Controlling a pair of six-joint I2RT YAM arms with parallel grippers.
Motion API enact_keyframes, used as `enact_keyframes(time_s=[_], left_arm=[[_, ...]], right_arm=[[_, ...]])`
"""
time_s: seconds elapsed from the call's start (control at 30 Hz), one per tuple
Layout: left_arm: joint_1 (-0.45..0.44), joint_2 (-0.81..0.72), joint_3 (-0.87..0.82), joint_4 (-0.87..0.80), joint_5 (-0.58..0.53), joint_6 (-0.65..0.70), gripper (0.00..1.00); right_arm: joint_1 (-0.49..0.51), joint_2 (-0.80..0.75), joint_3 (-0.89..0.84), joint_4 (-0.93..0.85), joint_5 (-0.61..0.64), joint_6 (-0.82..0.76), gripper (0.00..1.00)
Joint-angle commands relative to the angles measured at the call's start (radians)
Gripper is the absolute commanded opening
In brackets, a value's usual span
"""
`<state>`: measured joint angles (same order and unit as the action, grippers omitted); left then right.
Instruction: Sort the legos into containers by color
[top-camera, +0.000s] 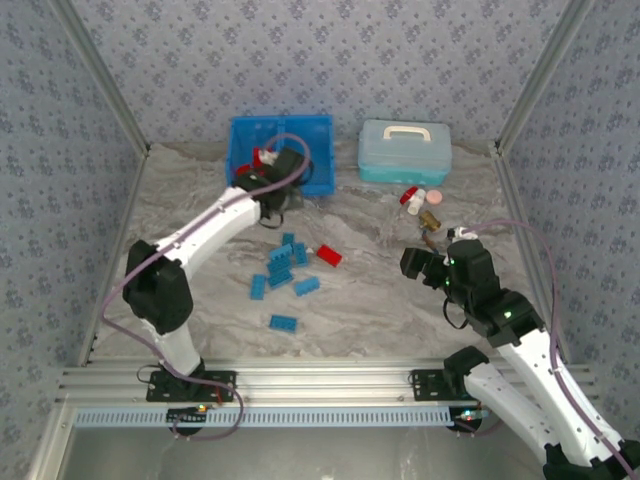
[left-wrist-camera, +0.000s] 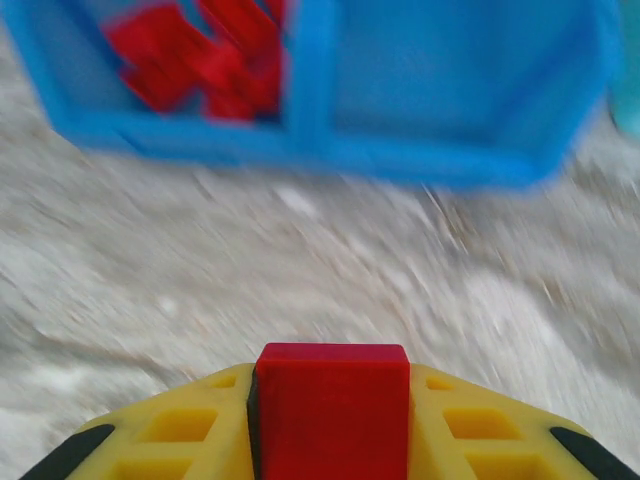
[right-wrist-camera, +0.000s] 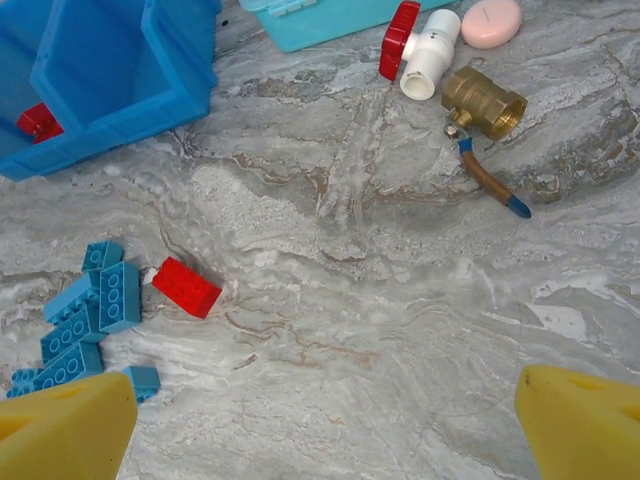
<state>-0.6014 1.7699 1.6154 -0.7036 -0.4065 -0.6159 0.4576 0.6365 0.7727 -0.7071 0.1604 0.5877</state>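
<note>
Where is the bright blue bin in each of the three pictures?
Top external: blue bin at the far side, left of centre.
Left wrist: the bin spans the top, blurred.
Right wrist: the bin sits in the top-left corner.
Shared landmark: red legos in its left compartment.

Bright, even light casts faint soft shadows; the left wrist view is motion-blurred, its far blue bin (left-wrist-camera: 400, 165) smeared

We see the bin (top-camera: 318, 140) at the surface's (top-camera: 380, 310) far edge, left of centre, with bricks (left-wrist-camera: 200, 50) in its left compartment and the case (top-camera: 404, 150) just right of it. Capped fitting (top-camera: 413, 197) and valve (top-camera: 431, 219) lie before the case. Loose brick cluster (top-camera: 283, 262) sits mid-surface, single brick (top-camera: 328, 256) at its right, stray brick (top-camera: 283, 322) nearer the near edge.
</note>
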Motion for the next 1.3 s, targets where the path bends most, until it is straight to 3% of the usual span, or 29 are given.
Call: enact_keyframes(time_s=[0.0, 0.17, 0.47, 0.6, 0.77, 0.8, 0.87, 0.93, 1.13, 1.27], left_arm=[[0.091, 0.049, 0.078, 0.015, -0.042, 0.111, 0.33], [0.204, 0.259, 0.378, -0.018, -0.086, 0.181, 0.33], [0.318, 0.744, 1.016, -0.03, -0.001, 0.241, 0.33], [0.356, 0.812, 1.041, 0.101, 0.061, 0.239, 0.33], [0.365, 0.876, 1.043, 0.248, 0.072, 0.343, 0.38], [0.366, 0.886, 1.046, 0.268, 0.07, 0.359, 0.41], [0.368, 0.904, 1.07, 0.277, 0.059, 0.366, 0.57], [0.371, 0.906, 1.084, 0.26, 0.061, 0.345, 0.63], [0.368, 0.795, 1.074, 0.112, 0.083, 0.248, 0.68], [0.336, 0.589, 0.861, 0.12, 0.16, 0.153, 0.66]], right_arm=[[-0.007, 0.006, -0.007, 0.018, 0.004, 0.009, 1.0], [-0.007, 0.031, 0.001, 0.026, 0.008, 0.004, 1.0], [-0.011, 0.101, -0.017, 0.076, -0.001, 0.009, 1.0], [-0.019, 0.135, 0.009, 0.069, -0.01, -0.011, 1.0], [-0.027, 0.147, 0.054, 0.033, 0.0, -0.054, 1.0], [-0.029, 0.146, 0.056, 0.028, 0.001, -0.057, 1.0], [-0.033, 0.145, 0.053, 0.024, 0.0, -0.057, 1.0], [-0.036, 0.144, 0.05, 0.02, -0.005, -0.056, 1.0], [-0.04, 0.133, 0.051, 0.02, -0.014, -0.047, 1.0], [-0.039, 0.127, 0.048, 0.037, -0.035, -0.029, 1.0]])
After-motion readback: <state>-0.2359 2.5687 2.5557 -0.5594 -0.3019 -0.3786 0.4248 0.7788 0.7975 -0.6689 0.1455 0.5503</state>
